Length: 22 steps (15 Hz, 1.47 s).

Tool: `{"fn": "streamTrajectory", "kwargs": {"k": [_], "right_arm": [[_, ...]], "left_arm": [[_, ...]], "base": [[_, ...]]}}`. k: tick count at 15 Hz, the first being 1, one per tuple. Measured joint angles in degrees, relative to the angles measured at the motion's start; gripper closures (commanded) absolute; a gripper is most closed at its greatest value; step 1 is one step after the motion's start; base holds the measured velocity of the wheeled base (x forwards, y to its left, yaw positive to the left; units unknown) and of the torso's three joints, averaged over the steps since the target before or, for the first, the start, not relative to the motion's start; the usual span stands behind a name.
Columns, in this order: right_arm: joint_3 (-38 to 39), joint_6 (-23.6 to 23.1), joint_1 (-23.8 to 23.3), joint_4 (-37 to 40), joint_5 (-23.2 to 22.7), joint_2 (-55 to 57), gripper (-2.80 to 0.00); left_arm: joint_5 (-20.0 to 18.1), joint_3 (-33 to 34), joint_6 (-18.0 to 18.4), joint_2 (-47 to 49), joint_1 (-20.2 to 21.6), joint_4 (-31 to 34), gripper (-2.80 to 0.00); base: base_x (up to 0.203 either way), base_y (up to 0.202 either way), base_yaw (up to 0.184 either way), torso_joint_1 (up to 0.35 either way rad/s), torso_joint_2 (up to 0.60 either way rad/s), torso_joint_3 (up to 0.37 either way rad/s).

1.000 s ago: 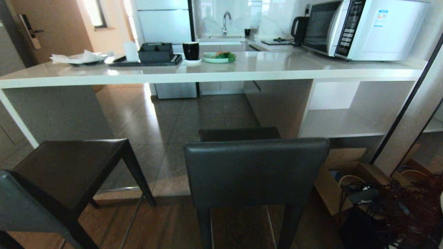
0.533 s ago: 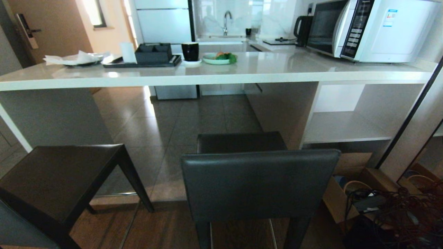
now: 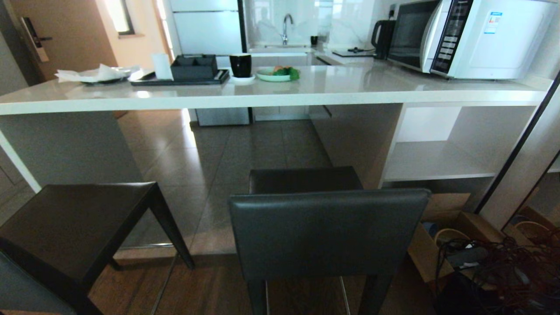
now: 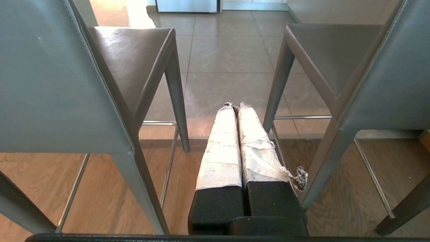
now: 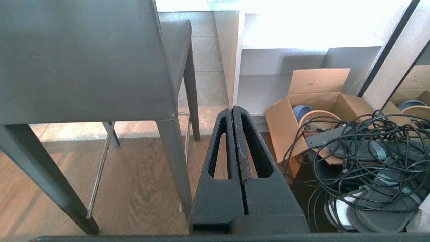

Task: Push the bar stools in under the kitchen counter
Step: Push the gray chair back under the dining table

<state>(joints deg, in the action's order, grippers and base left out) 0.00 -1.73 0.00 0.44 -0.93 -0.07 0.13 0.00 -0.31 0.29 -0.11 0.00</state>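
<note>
Two bar stools stand out from the kitchen counter (image 3: pixel 262 99), backs toward me. One stool (image 3: pixel 328 232) is straight ahead, with its dark grey backrest near and its seat in front of the counter's opening. The other stool (image 3: pixel 74 223) is at the lower left, turned at an angle. Neither arm shows in the head view. My left gripper (image 4: pixel 235 107), fingers wrapped in white tape, is shut and empty, low in the gap between the left stool (image 4: pixel 50 84) and the right stool (image 4: pixel 386 84). My right gripper (image 5: pixel 232 109) is shut and empty, beside the right stool's (image 5: pixel 84 60) rear leg.
On the counter are a microwave (image 3: pixel 472 37), a kettle (image 3: pixel 381 37), a black tray (image 3: pixel 183 76), a black cup (image 3: pixel 241 64) and a green plate (image 3: pixel 275 73). An open cardboard box (image 5: pixel 315 97) and tangled cables (image 5: pixel 369 151) lie on the floor at the right, by white shelves (image 3: pixel 437 162).
The whole head view shifted closer to the counter and stools between the first two frames, then held still. The stools themselves show no movement; both grippers moved a little along with the view.
</note>
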Motion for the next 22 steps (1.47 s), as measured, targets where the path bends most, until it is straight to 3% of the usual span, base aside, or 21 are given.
{"fn": "streamTrajectory", "kwargs": {"k": [1,2,10,13,15,19,22], "right_arm": [[0.00,0.00,0.00,0.00,0.02,0.00,0.00],[0.00,0.00,0.00,0.00,0.02,0.00,-2.80],[0.00,0.00,0.00,0.00,0.07,0.00,-2.80],[0.00,-0.20,0.00,-0.04,-0.15,0.00,-2.80],[-0.43,-0.16,0.00,0.02,-0.12,0.00,-2.80],[-9.00,0.88,0.24,0.13,-1.29,4.11,-2.80],[-13.78,3.39,3.15,-5.12,-3.90,13.13,-2.80]], "left_arm": [[-0.01,0.00,0.00,0.00,-0.02,0.00,0.00],[0.02,0.00,0.00,0.00,-0.05,0.00,-2.80],[-0.03,0.00,0.02,0.00,0.01,0.00,-2.80],[-0.93,-0.02,3.71,0.00,0.01,-0.26,-2.80],[-3.75,-0.65,6.22,0.07,0.01,-1.57,-2.80],[-9.03,-13.05,-0.04,7.89,-0.17,-1.31,-2.80],[-12.29,-17.73,-3.44,21.25,-3.15,-9.72,-2.80]], "base": [[0.000,0.000,0.000,0.000,0.00,0.000],[0.000,0.000,0.000,0.000,0.00,0.000],[0.000,0.000,0.000,0.000,0.00,0.000],[0.000,0.000,0.000,0.000,0.00,0.000],[0.000,0.000,0.000,0.000,0.00,0.000],[0.000,0.000,0.000,0.000,0.00,0.000],[0.000,0.000,0.000,0.000,0.00,0.000]]}}
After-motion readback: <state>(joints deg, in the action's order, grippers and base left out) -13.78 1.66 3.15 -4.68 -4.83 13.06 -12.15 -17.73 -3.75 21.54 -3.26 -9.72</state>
